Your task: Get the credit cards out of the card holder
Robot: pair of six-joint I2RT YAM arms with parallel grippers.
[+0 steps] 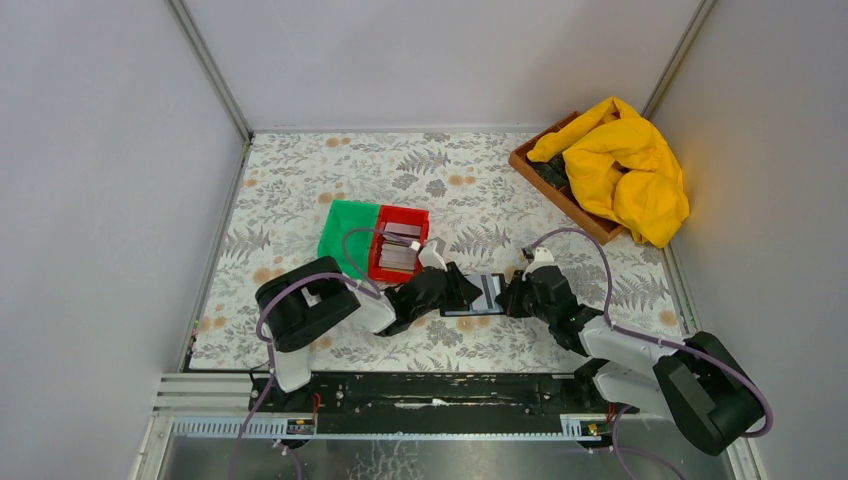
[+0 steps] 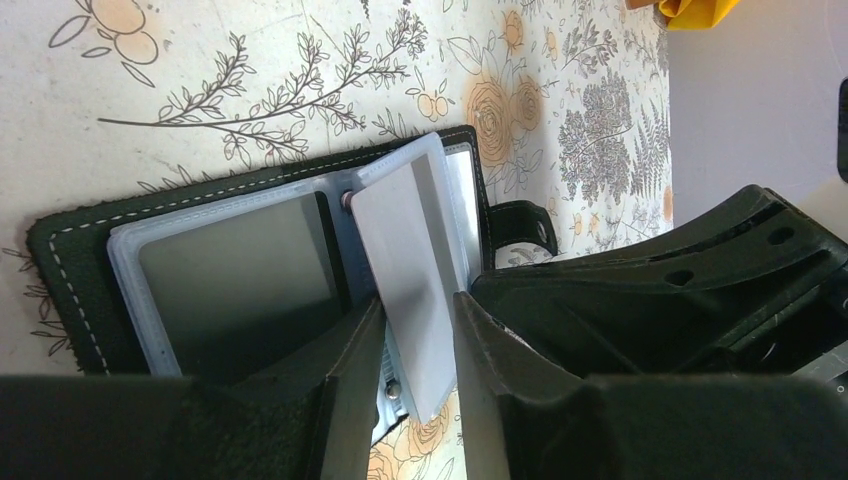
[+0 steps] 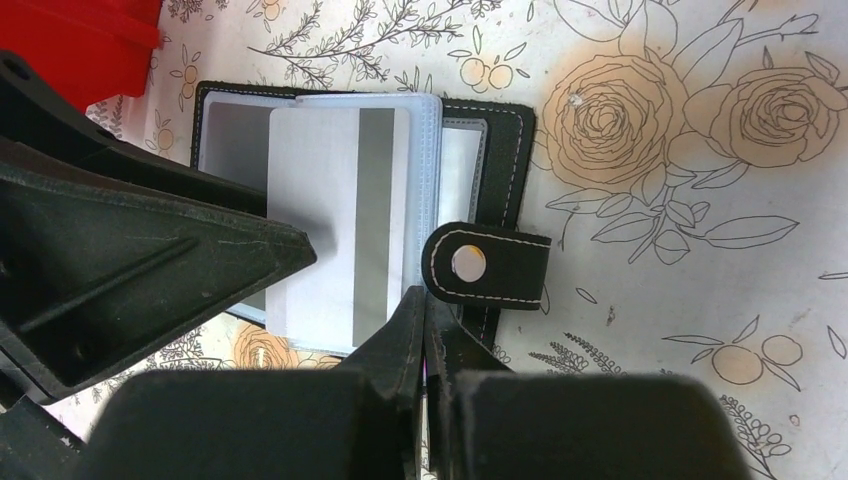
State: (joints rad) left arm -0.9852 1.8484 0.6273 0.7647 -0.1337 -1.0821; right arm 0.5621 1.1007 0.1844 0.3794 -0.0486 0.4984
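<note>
**A:** Start at the left. What sits out past the left fingers?

**B:** Beyond the left gripper (image 2: 418, 303) and off to its left are a green bin (image 1: 347, 232) and a red bin (image 1: 404, 211), touching each other. Stacked cards (image 1: 398, 248) lie in the red one.

**A:** And the left fingers themselves?

**B:** They are parted, with a grey-white card (image 2: 405, 250) tilted in the gap between them. From the right wrist, one finger lies across the card's striped face. I cannot tell whether both fingers are actually pinching it.

**A:** Where is the card holder?

**B:** The card holder (image 3: 500, 160) lies open on the flowered table (image 1: 300, 180), just ahead of the left fingertips and under the card, between the two grippers. Its clear sleeves (image 2: 230, 270) are fanned up. The card's far end lies over them, but I cannot tell whether it is inside a pocket.

**A:** And the right side?

**B:** The right gripper (image 3: 423, 305) is clenched tight with the holder's thin edge between its fingers. Its tips are at the holder's near edge, and the snap tab (image 3: 487, 265) is just beside them.

**A:** Anything farther right?

**B:** Well beyond the right fingers, in the far corner, a wooden tray (image 1: 560, 195) has a yellow cloth (image 1: 625, 165) heaped over it.
</note>
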